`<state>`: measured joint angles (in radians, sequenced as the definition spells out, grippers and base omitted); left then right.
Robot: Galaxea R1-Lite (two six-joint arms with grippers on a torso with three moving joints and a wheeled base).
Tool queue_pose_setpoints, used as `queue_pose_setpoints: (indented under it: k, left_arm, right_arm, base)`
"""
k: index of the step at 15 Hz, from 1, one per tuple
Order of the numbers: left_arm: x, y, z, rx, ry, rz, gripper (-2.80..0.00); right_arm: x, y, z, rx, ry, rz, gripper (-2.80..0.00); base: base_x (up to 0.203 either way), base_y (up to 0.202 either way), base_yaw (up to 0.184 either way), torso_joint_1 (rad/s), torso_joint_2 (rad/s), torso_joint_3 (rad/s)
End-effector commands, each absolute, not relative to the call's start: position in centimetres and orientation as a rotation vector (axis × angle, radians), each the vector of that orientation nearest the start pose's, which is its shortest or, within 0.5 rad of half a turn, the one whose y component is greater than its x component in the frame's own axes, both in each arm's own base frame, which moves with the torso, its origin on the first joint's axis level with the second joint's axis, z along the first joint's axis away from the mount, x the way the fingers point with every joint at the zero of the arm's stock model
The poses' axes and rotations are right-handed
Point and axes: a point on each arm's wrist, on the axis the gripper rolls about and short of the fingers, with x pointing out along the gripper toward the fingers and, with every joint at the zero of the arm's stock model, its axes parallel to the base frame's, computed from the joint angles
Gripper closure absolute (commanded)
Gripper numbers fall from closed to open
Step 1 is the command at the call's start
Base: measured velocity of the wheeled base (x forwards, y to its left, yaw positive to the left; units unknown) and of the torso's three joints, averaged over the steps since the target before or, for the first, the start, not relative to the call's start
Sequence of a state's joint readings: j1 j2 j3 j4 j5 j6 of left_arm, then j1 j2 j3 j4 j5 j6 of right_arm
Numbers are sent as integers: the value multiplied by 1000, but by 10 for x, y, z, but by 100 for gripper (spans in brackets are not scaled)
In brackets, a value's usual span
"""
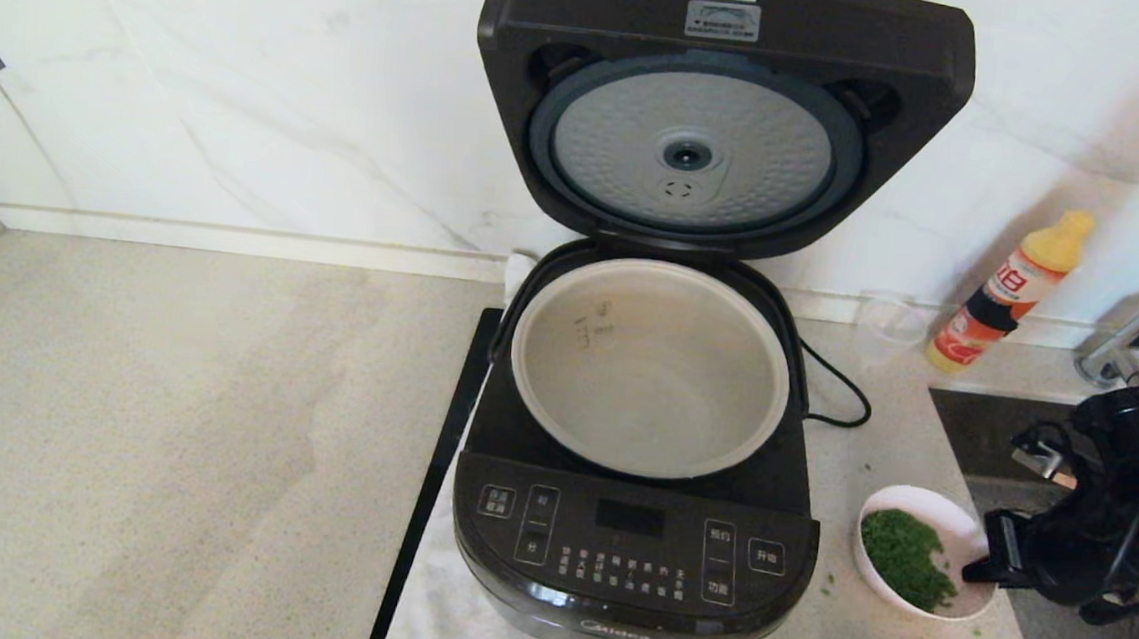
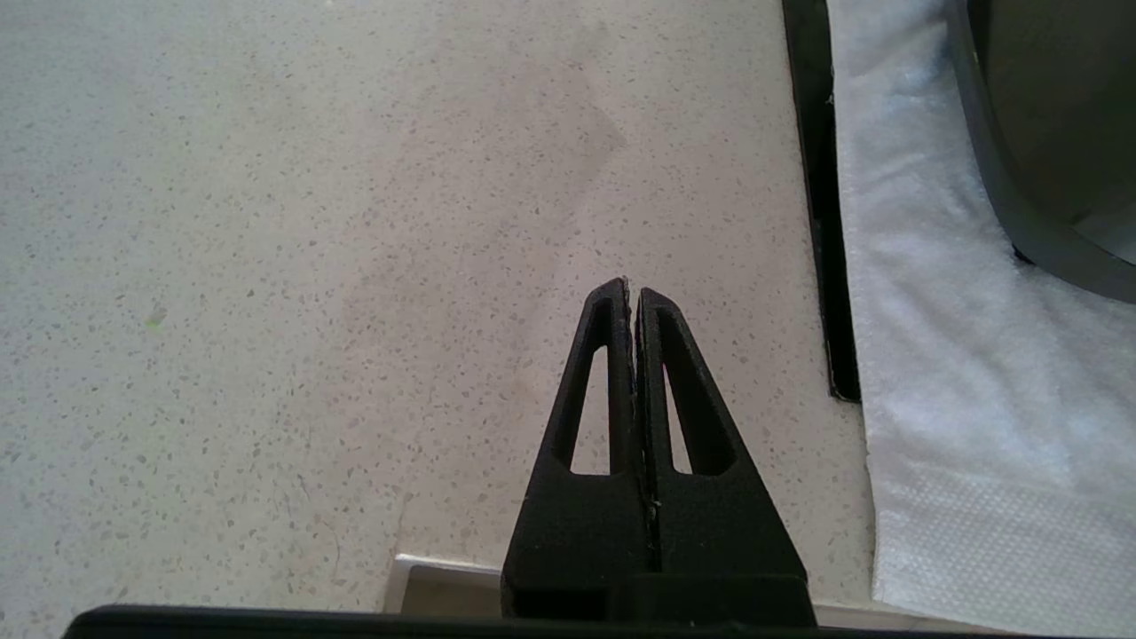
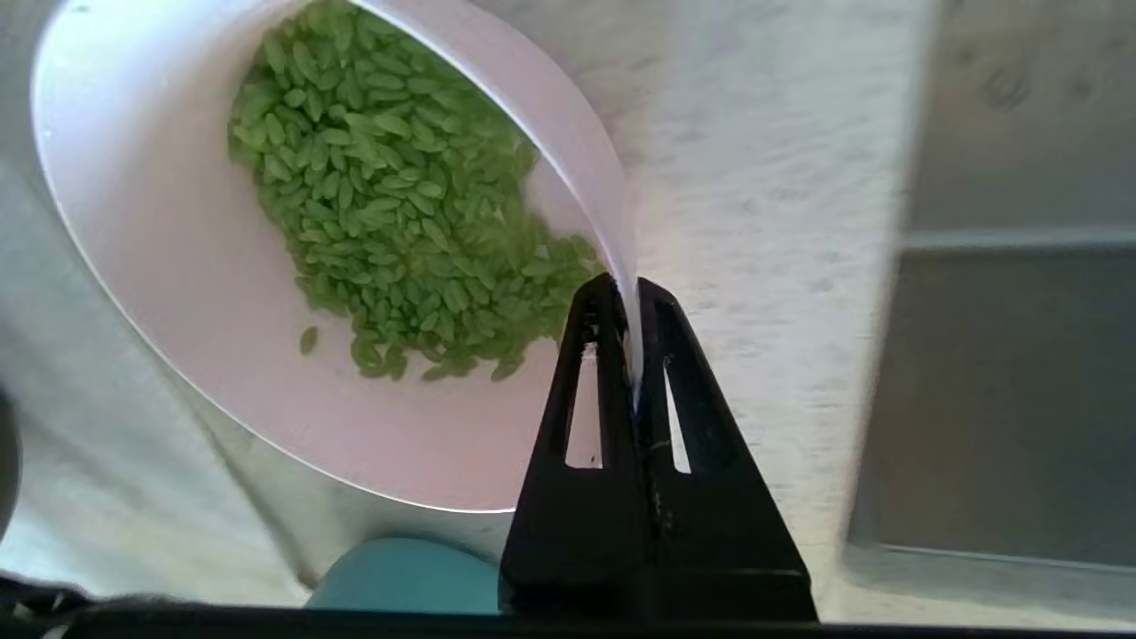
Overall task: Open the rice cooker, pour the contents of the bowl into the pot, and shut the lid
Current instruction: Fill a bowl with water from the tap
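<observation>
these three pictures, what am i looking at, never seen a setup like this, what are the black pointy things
It is a robot with two arms, seen by three cameras at one moment. The wide picture comes from its head, looking down at a counter. The other two come from cameras on its wrists, so the black prongs are each arm's own pinching fingers.

On the counter stands a black rice cooker with its lid swung up and an empty pot inside. Beside it sits a white bowl of green grains, and an orange bottle stands by the wall.

The right gripper is shut on the bowl's rim, one finger inside and one outside. The left gripper is shut on nothing, above bare counter next to the cooker.
</observation>
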<state>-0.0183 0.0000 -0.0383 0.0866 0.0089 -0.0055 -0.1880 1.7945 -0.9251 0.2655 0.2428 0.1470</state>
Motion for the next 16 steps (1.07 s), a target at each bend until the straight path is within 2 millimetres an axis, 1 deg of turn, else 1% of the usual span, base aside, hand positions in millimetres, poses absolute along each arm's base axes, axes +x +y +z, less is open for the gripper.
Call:
queue_pose_setpoints:
  k: [1, 3, 6, 9, 11, 14, 16]
  left_arm:
    - [-26, 1, 77, -5, 46, -9, 0]
    - [-26, 1, 77, -5, 46, -9, 0]
    - [-26, 1, 77, -5, 46, -9, 0]
    - [-26, 1, 77, -5, 48, -9, 0]
    - [-26, 1, 77, -5, 47, -9, 0]
    - [-26, 1, 77, -5, 46, -9, 0]
    - [-26, 1, 77, -5, 47, -8, 0]
  right_arm:
    - [277, -40, 113, 367, 1128, -12, 0]
    - [279, -40, 109, 369, 1141, -13, 0]
    - [279, -40, 110, 368, 1137, -14, 0]
    - [275, -43, 123, 370, 1091, -24, 0]
    - [268, -49, 134, 383, 1059, -45, 0]
    - [256, -68, 144, 419, 1036, -105, 0]
    - [255, -89, 151, 455, 1009, -171, 0]
  base:
    - [0, 0, 0, 0, 0, 0]
    - [0, 0, 0, 0, 0, 0]
    - [0, 0, 0, 0, 0, 0]
    - [0, 0, 0, 0, 0, 0]
    - [0, 0, 0, 0, 0, 0]
    - [0, 0, 0, 0, 0, 0]
    - [0, 0, 0, 0, 0, 0]
